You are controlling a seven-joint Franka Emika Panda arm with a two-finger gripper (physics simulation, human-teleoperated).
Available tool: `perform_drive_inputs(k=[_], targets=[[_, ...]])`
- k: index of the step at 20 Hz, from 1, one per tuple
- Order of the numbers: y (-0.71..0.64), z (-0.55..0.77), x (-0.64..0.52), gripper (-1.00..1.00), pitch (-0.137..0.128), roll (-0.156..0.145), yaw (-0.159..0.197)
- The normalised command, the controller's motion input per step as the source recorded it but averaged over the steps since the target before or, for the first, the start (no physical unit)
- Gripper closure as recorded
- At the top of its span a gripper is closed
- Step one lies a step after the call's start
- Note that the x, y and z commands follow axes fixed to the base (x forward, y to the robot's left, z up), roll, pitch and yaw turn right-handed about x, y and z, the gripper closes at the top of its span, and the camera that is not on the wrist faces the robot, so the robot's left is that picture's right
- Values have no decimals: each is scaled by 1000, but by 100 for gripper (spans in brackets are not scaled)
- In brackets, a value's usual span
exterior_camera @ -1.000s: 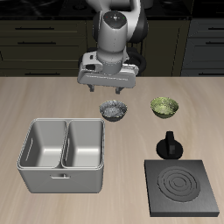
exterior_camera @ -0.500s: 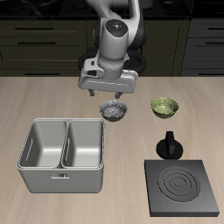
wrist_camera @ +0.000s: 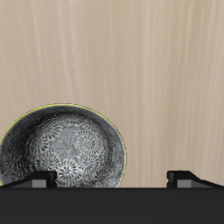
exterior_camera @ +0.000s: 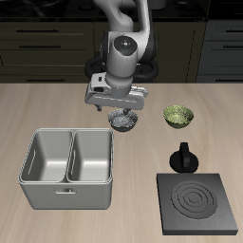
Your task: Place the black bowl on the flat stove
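Exterior view shows I've dropped lower over the past second, my gripper spread wide just above the bowl, which sits on the surface at 11 o'clock from the stove, ungrasped.

The arm hangs wrist-down, gripper fingers spread apart.
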Motion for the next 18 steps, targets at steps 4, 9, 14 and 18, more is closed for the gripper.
perform_drive_inputs(k=[4,9,14,18], targets=[[-16,-275,-49,-100,25,-28,6],[-12,-238,-36,-100,32,-28,28],[14,-182,-14,-100,34,3,3],[-13,-165,7,-100,33,6,-8]])
